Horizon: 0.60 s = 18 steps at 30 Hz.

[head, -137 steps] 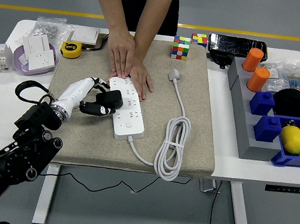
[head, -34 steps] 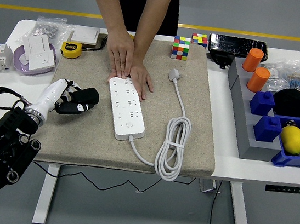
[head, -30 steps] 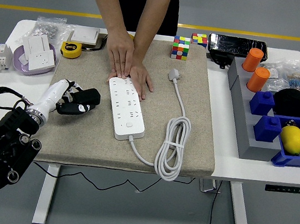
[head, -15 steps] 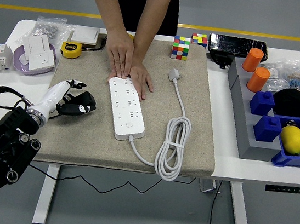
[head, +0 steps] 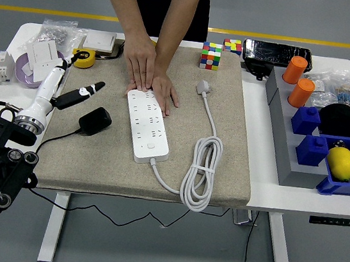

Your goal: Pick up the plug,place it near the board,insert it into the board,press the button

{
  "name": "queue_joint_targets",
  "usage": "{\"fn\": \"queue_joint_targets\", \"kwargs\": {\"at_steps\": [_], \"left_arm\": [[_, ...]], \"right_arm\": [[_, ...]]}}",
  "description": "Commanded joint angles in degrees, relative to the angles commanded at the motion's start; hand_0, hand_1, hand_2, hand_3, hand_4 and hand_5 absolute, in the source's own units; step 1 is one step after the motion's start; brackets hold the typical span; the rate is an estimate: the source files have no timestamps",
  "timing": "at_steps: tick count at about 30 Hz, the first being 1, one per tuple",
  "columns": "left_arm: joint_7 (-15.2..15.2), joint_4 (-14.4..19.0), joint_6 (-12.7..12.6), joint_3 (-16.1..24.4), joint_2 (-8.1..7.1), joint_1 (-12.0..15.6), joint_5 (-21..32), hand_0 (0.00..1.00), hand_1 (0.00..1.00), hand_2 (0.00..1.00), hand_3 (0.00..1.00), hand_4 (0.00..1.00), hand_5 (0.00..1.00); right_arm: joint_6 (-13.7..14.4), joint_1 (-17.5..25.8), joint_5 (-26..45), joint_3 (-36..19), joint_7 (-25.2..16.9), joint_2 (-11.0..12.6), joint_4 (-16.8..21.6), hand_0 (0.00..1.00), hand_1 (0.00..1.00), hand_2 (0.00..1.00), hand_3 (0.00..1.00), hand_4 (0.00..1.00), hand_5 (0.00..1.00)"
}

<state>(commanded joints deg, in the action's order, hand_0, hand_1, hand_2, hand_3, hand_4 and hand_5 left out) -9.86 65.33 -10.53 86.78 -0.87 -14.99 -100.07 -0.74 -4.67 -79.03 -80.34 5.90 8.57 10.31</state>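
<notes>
We see our left hand [head: 70, 94], white-sleeved with black fingers, raised over the left edge of the beige felt mat [head: 229, 112], its fingers spread and holding nothing. The black plug adapter [head: 95, 121] lies on the mat just below the hand and apart from it, its thin black cord [head: 54, 138] trailing off toward the mat's left edge. The long white power strip [head: 147, 126] lies lengthwise near the mat's middle, well right of the plug, with its own white cable [head: 200, 173] coiled toward the mat's near right corner. At the strip's far end a person's two hands [head: 150, 73] press flat, one overlapping the strip's top corner. Our right arm does not show.
</notes>
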Motion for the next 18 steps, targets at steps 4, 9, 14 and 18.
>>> {"fn": "queue_joint_targets", "kwargs": {"at_steps": [4, 9, 14, 18], "left_arm": [[-1.2, 5.4, -0.2, 0.8, 0.26, 1.8, 9.7, 0.998, 0.998, 0.998, 0.998, 0.998, 0.981], [-1.1, 10.4, 1.7, 0.5, 0.57, 4.0, 21.6, 0.935, 0.997, 0.983, 0.939, 0.998, 0.998], [0.7, 14.2, 3.9, 1.0, 0.4, 6.8, 33.4, 0.891, 0.939, 0.937, 0.918, 0.998, 0.998], [2.3, 17.6, 6.4, 1.2, 0.24, 8.9, 40.3, 0.881, 0.934, 0.927, 0.889, 0.998, 0.998]], "right_arm": [[0.0, 0.0, -0.1, -0.1, 0.0, 0.0, 0.0, 0.82, 0.745, 0.742, 0.779, 0.998, 0.863], [0.0, 0.1, -0.3, -0.2, 0.0, -0.1, 0.0, 0.819, 0.744, 0.741, 0.78, 0.998, 0.862], [-0.1, 0.2, -0.7, -0.3, -0.2, -0.1, 0.0, 0.819, 0.744, 0.741, 0.779, 0.998, 0.863], [-0.1, 0.5, -1.2, -0.8, 0.0, -0.3, 0.0, 0.818, 0.744, 0.741, 0.78, 0.998, 0.863]]}}
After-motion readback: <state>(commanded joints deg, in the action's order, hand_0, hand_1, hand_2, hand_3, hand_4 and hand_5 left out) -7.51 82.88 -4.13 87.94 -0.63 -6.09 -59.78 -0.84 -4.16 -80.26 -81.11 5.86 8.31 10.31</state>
